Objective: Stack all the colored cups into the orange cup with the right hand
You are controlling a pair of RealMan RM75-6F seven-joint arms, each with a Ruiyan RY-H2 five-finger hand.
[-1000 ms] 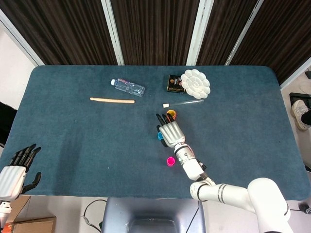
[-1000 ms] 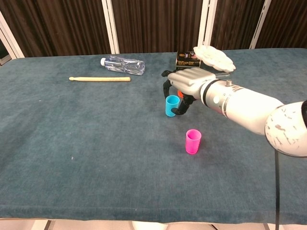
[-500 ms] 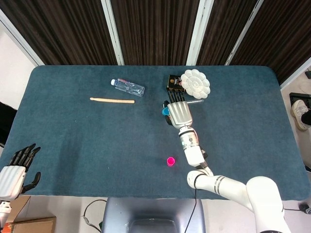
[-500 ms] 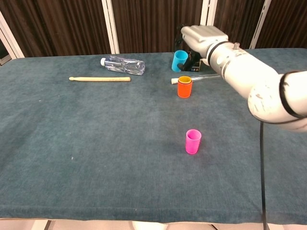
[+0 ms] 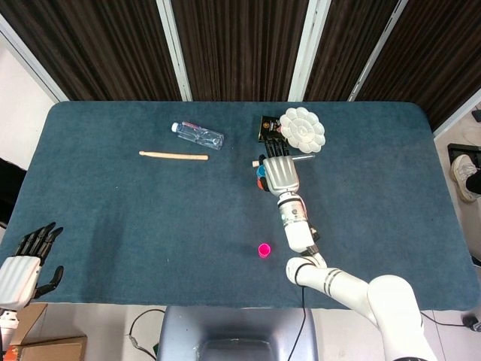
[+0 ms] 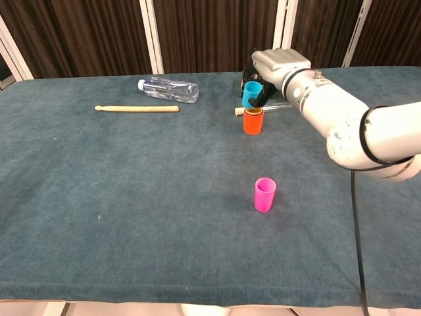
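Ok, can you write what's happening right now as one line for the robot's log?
right robot hand: holds blue cup just above orange cup | pink cup: alone on table | left robot hand: idle, open

We see a dark blue table (image 5: pixel 113 218) from above, with striped curtains (image 5: pixel 233 45) behind it. Our right hand (image 5: pixel 279 174) reaches over the middle of the table, palm down, and a blue cup (image 5: pixel 260 172) peeks out at its left edge; how the fingers close on it is hidden. Just beyond the hand lie a clear tube (image 5: pixel 304 158), a white paint palette (image 5: pixel 302 129) and a small black box (image 5: pixel 266 128). A water bottle (image 5: pixel 198 135) and a wooden stick (image 5: pixel 173 156) lie further left. A pink cup (image 5: pixel 264 250) stands alone near the front edge. Our left hand (image 5: pixel 25 265) hangs off the table's left corner, fingers apart, holding nothing.
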